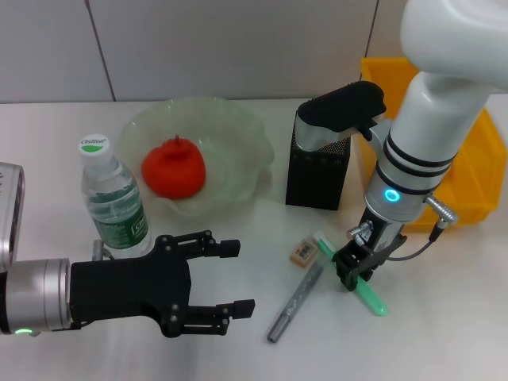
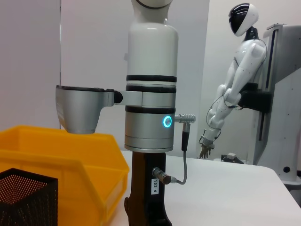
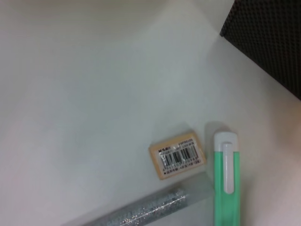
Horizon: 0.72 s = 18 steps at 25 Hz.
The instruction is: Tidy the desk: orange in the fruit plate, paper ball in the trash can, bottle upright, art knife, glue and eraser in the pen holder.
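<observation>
The orange [image 1: 173,168] lies in the fruit plate [image 1: 238,127]. The bottle [image 1: 115,202] stands upright at the left. My left gripper [image 1: 238,278] is open and empty, raised in front of the bottle. My right gripper [image 1: 355,268] is down at the table, straddling the middle of the mint-green art knife, which lies flat. The eraser [image 1: 304,252] and the grey glue lie just left of the art knife. In the right wrist view the eraser [image 3: 178,155], the glue [image 3: 225,179] and the art knife [image 3: 141,209] lie together. The pen holder [image 1: 317,171] stands behind them. The paper ball is out of view.
The yellow trash can [image 1: 468,186] stands at the far right, partly hidden by my right arm. It also shows in the left wrist view [image 2: 56,160], next to the pen holder [image 2: 23,193]. The pen holder's corner shows in the right wrist view [image 3: 268,42].
</observation>
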Available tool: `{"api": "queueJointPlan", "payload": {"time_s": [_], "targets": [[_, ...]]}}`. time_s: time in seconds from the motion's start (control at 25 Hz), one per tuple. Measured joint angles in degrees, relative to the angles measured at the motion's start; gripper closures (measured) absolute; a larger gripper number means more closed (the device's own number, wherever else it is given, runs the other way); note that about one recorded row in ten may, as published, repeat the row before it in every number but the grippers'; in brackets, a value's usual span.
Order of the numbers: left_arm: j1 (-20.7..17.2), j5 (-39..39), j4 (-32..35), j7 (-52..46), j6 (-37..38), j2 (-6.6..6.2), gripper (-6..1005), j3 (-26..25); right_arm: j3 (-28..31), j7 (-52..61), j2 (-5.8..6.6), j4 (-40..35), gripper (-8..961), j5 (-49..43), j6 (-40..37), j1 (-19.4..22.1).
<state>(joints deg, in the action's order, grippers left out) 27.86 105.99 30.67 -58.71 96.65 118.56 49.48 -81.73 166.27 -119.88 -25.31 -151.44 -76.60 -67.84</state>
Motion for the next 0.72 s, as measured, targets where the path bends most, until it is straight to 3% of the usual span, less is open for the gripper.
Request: {"api": "queueJointPlan", "payload": {"time_s": [0.52, 0.72], "targets": [[0.0, -0.1, 0.0, 0.0, 0.0, 0.0, 189, 0.0, -0.1, -0.1, 0.0, -0.4, 767, 0.0, -0.7, 0.0], [0.0, -0.1, 0.0, 0.0, 0.0, 0.0, 189, 0.0, 0.4, 0.2, 0.43, -5.7, 774, 0.0, -2.7, 1.5]]}}
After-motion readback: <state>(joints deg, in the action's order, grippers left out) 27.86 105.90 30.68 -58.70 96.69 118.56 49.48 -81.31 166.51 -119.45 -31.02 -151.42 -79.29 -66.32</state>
